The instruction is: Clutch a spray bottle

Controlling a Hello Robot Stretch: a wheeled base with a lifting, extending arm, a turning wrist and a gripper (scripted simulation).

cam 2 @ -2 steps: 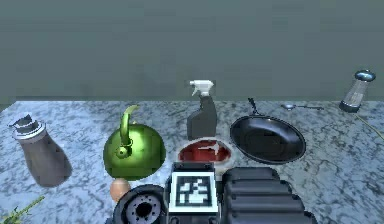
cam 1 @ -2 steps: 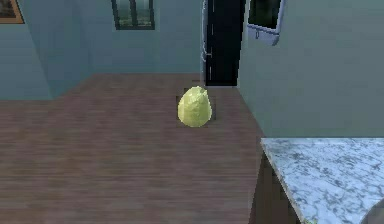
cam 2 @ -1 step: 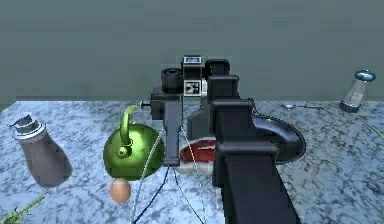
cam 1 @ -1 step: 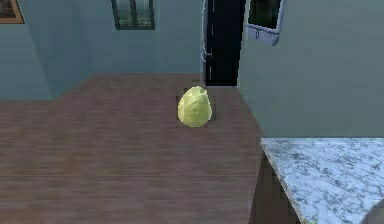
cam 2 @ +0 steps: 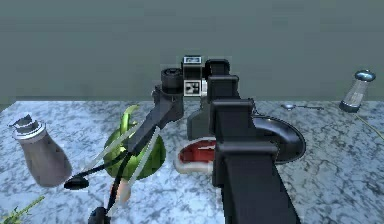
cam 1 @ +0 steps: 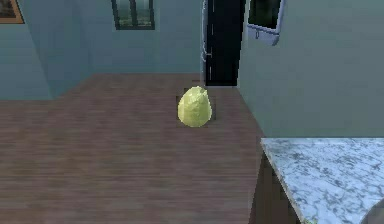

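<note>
Spray bottle (cam 2: 42, 152), judged to be the pale grey bottle with a darker head, rests on the marble worktop (cam 2: 340, 175) at the arm side view's lower left, long axis leaning, head toward the upper left. The pincer (cam 2: 88, 198) slants down-left from the dark arm (cam 2: 245, 165), fingertips (cam 2: 76, 183) just right of the bottle's base, in front of a green leafy thing (cam 2: 135, 150). Whether the pincer holds anything cannot be told. The coming move probably calls for a short shift toward the frame's left.

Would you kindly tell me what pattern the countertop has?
Grey-and-white marble mottling; the countertop shows best in the arm side view.
</note>
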